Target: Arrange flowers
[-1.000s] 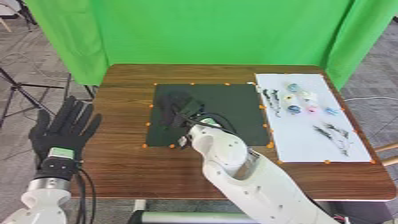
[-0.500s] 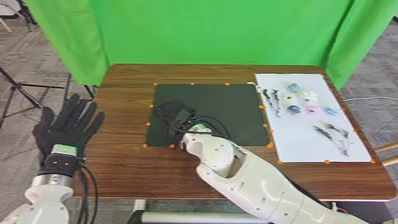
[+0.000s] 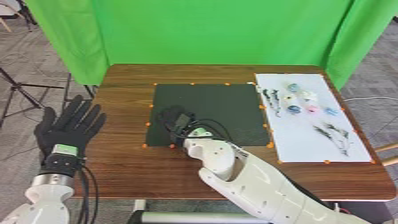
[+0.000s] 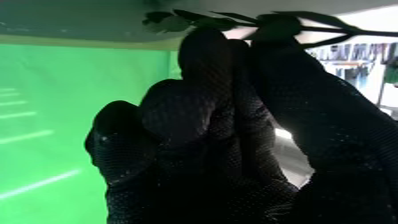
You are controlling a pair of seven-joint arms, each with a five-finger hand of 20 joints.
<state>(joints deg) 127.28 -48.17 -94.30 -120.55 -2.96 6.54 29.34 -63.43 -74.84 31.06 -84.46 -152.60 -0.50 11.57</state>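
Over the left part of the dark mat (image 3: 226, 107) is my right hand (image 3: 176, 118), in the head view. In the right wrist view, that hand (image 4: 209, 130) pinches a leafy sprig (image 4: 306, 19) at the tips of its thumb and fingers. Blue, white and pink flower heads (image 3: 312, 108) lie on the white sheet (image 3: 298, 145) at the right. Two thin dark sprigs (image 3: 276, 102) lie along the sheet's left side, and branching stems (image 3: 336, 135) lie nearer its front. My left hand (image 3: 67, 131) is left of the table with straight, spread fingers.
Orange markers (image 3: 172, 146) surround the mat on the brown table (image 3: 129, 172). Behind the table hangs a green curtain (image 3: 213, 35). Loose black cables (image 3: 213, 125) run by the right wrist over the mat.
My right hand has moved down toward the mat and turned somewhat, its arm shifting with it. The left hand has moved slightly to the right.
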